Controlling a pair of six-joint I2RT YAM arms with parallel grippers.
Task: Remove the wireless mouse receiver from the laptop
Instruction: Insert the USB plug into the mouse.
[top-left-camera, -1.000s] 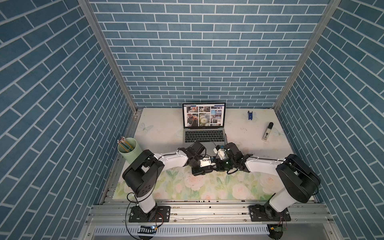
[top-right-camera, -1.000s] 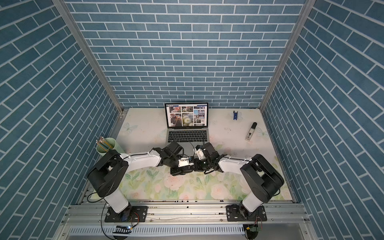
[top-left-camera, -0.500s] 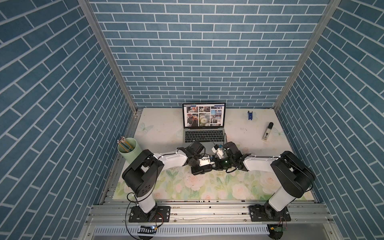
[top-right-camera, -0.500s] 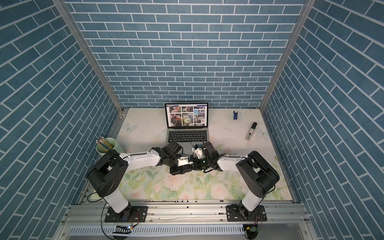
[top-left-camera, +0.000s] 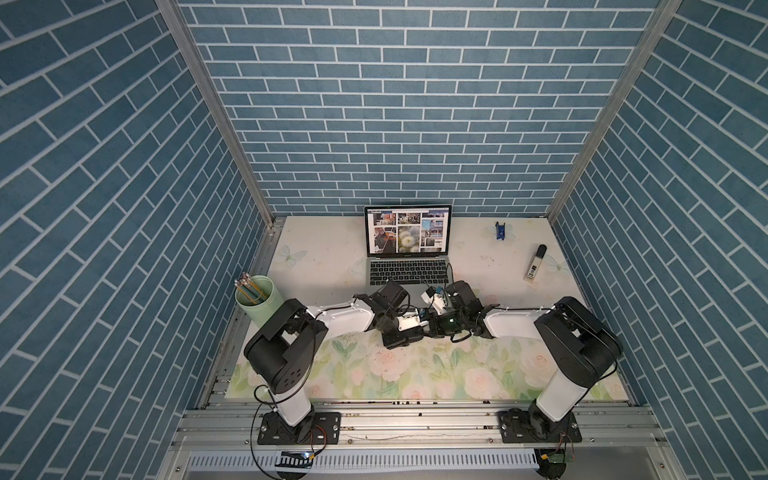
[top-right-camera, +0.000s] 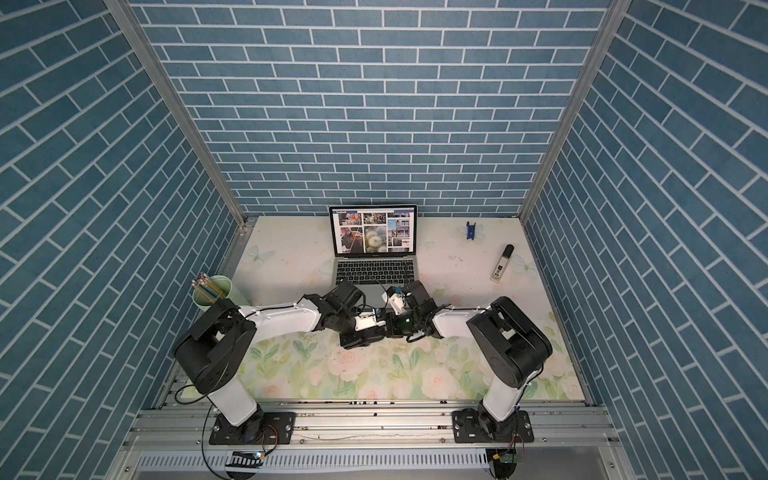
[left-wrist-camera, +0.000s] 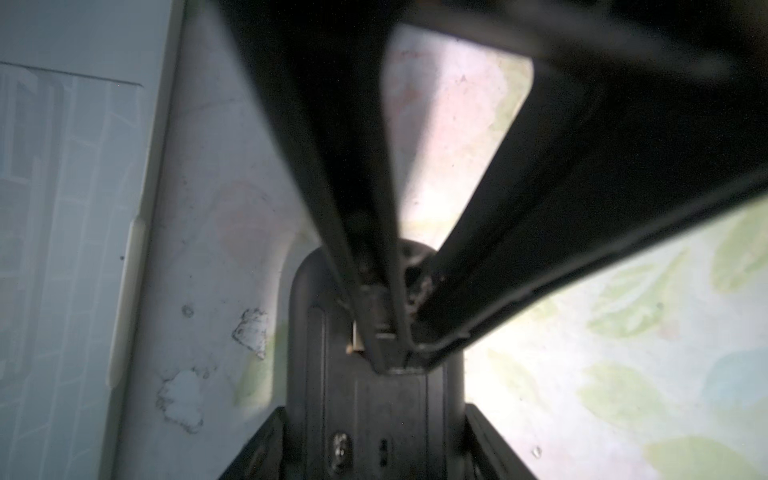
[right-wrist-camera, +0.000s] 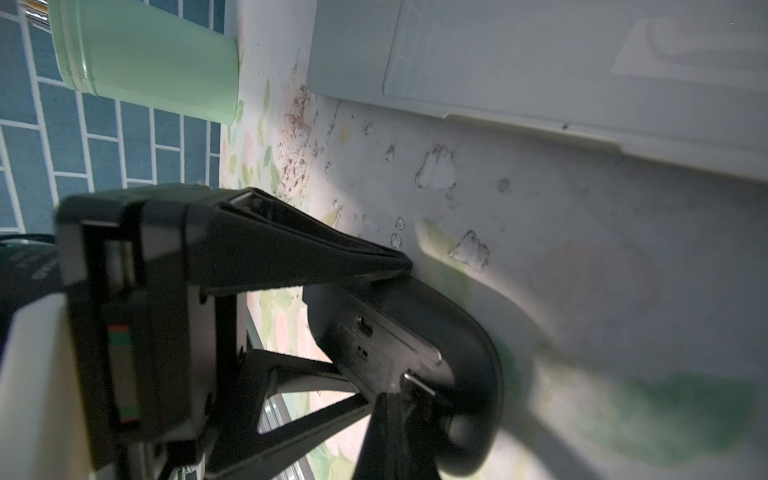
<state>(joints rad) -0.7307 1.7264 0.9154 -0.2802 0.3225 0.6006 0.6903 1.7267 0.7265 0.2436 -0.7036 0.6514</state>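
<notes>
Just in front of the laptop (top-left-camera: 406, 272), toward the middle of the desk (top-left-camera: 328, 253), I have the mouse (right-wrist-camera: 386, 328) turned underside-up. My left fingers (right-wrist-camera: 316, 249) clamp it by its sides. My right fingers (left-wrist-camera: 345, 166) are pinched tight, apparently on the wireless mouse receiver (right-wrist-camera: 417, 381), whose metal plug sits at a slot in the mouse's underside. Over the last second neither grip has changed; only the right arm (top-left-camera: 577, 345) has swung its elbow slightly inward. I judge the receiver is already out of the laptop and is now being stowed, though the laptop's ports are too small to check.
</notes>
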